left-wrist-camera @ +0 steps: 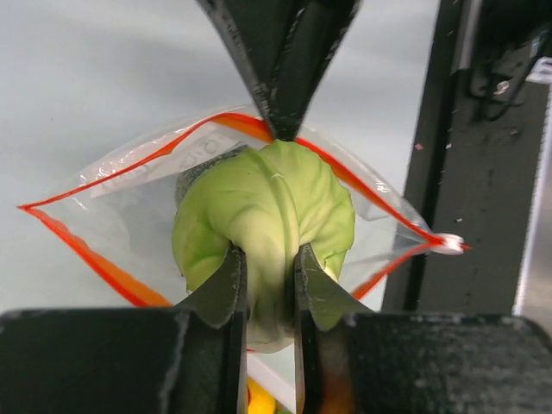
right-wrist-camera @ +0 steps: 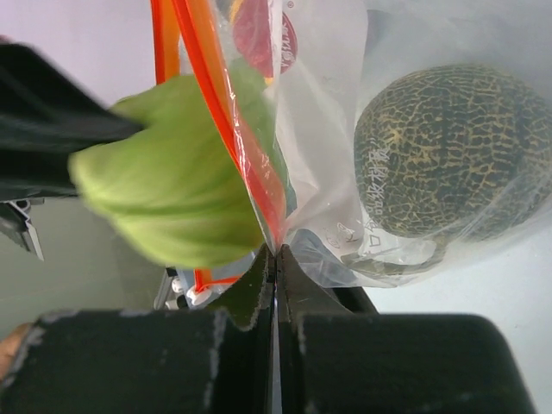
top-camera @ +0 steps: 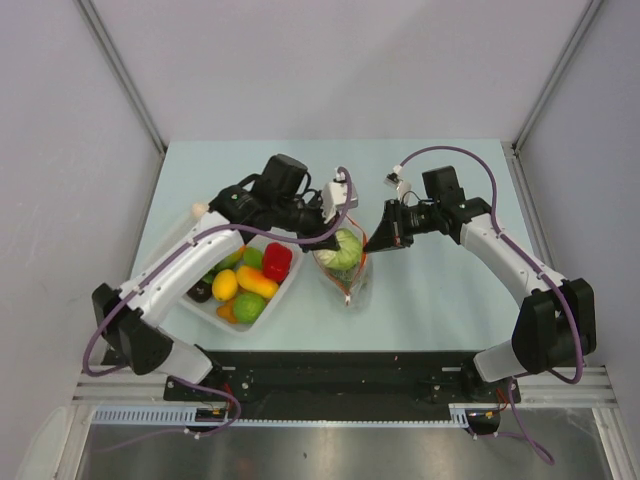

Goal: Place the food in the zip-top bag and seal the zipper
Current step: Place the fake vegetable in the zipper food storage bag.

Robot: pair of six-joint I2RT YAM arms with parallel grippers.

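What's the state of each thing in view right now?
left gripper, shut on cabbage
right gripper, shut on zip-top bag edge
zip-top bag, open
zipper, unsealed
cabbage, in the bag's mouth
toy melon, inside bag
tray, holding toy produce

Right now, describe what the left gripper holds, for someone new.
Right of the clear rectangular plastic tray is a clear crinkly pouch with an orange-red mouth strip. Pinched at that mouth by the left gripper is a pale green cabbage head, leafy, unlike the mottled grey-green ball inside.
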